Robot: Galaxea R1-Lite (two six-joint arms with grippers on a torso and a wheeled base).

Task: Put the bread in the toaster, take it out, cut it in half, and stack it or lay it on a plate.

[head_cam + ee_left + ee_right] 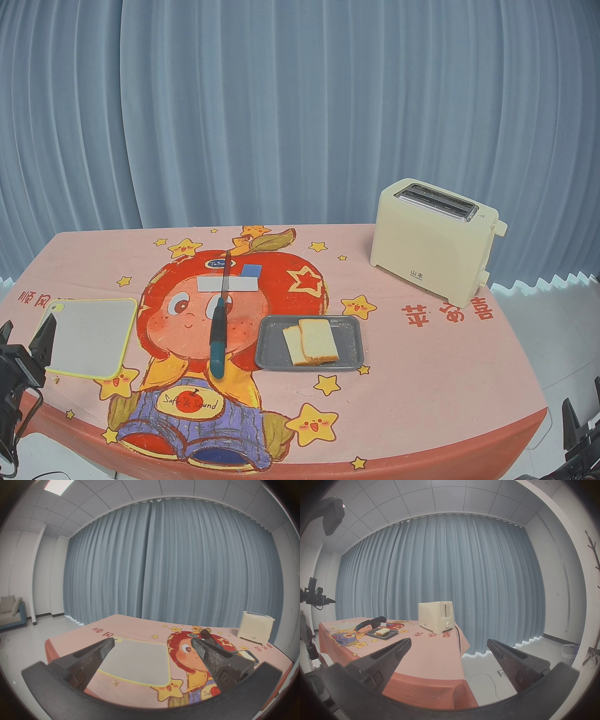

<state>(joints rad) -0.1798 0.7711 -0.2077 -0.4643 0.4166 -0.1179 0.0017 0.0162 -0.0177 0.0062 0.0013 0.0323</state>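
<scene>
Bread (310, 340), two slices, is seen lying on a grey tray (351, 344) at lower centre of the head view. A knife (218, 325) is laid just left of it, a cutting board (90, 337) at far left, the toaster (434, 240) at right. The left gripper (153, 644) and right gripper (448, 643) are spread wide, nothing grasped.

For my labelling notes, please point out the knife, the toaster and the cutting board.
knife (217, 357), head view, on its teal handle.
toaster (425, 256), head view, on its cream front wall.
cutting board (90, 337), head view, on its grey middle.
</scene>
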